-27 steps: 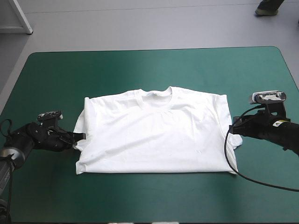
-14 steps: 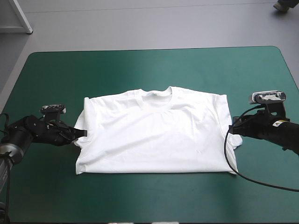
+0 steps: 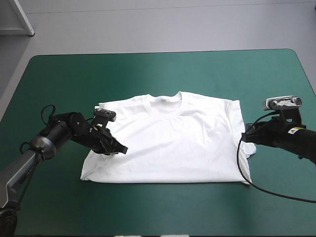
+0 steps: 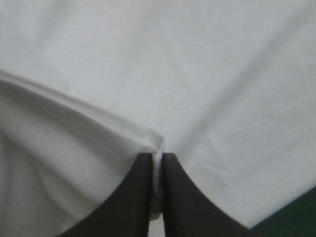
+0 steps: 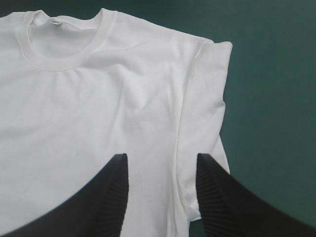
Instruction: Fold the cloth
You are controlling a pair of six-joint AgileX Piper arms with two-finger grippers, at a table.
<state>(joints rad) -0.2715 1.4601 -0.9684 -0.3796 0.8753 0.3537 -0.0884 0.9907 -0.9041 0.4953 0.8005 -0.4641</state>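
Teal-green cover over the whole tabletop. White short-sleeved T-shirt spread flat near the middle of it, front up, collar toward the far edge, hem toward the near edge. Left side of the shirt drawn inward and doubled over the body, raised in a soft ridge. Left gripper over that doubled part, well inside the shirt's left edge, black fingers all but closed and clenched on a pinch of white fabric. In the left wrist view, white cloth ahead of and beside the fingers almost everywhere, with only a sliver of cover off to one side. Right gripper raised over the shirt's right edge, fingers spread wide, released, nothing clamped. In the right wrist view, the shoulder seam running between the two fingers, right sleeve ahead of the outer one, collar farther ahead of the inner one. Contact between these open fingers and the cloth: none.
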